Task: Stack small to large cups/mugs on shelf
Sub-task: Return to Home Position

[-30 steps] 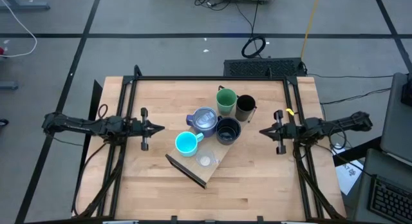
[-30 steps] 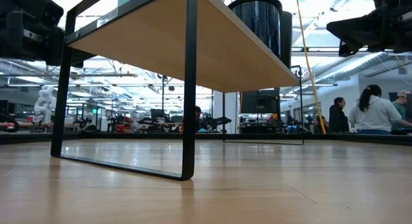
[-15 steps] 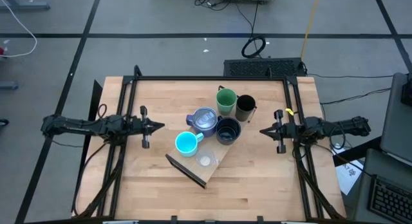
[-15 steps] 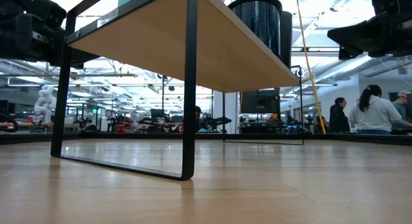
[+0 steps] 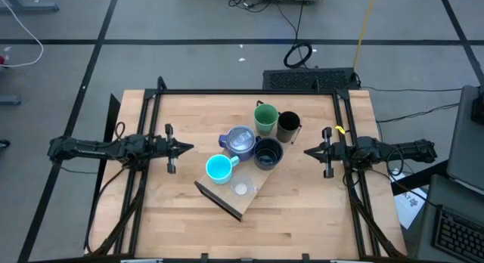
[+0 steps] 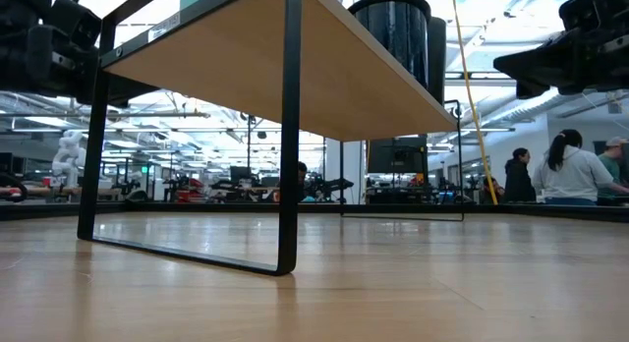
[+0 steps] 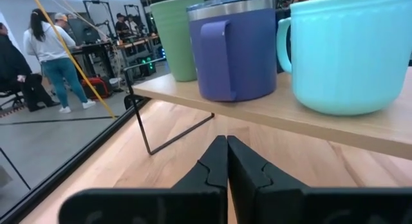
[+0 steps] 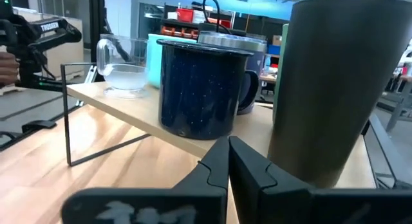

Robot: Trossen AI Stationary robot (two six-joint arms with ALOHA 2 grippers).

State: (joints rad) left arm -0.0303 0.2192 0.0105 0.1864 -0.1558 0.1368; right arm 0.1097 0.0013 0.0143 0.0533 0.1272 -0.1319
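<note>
The light-wood shelf point(image 5: 252, 193) stands on its dark brackets point(image 6: 288, 136), running slantwise across the table's middle. Six vessels stand on it: tiny clear cup point(image 5: 242, 189), cyan mug point(image 5: 218, 168), blue-purple mug point(image 5: 240, 140), wide black mug point(image 5: 268, 152), green tumbler point(image 5: 265, 118) and tall black cup point(image 5: 288, 125). My left gripper point(image 5: 187, 148) is shut and empty, left of the shelf, pointing at the mugs point(image 7: 238, 47). My right gripper point(image 5: 308, 152) is shut and empty, right of the shelf, pointing at the wide black mug point(image 8: 203, 89) and tall black cup point(image 8: 328, 89).
The black frame rails point(image 5: 249, 93) run along the table's far, left and right sides. Bare tabletop point(image 5: 302, 218) lies near the front edge and either side of the shelf. People point(image 6: 570, 175) stand in the room beyond the table.
My right gripper has sunk a little while staying shut. The cups and the shelf have kept still.
</note>
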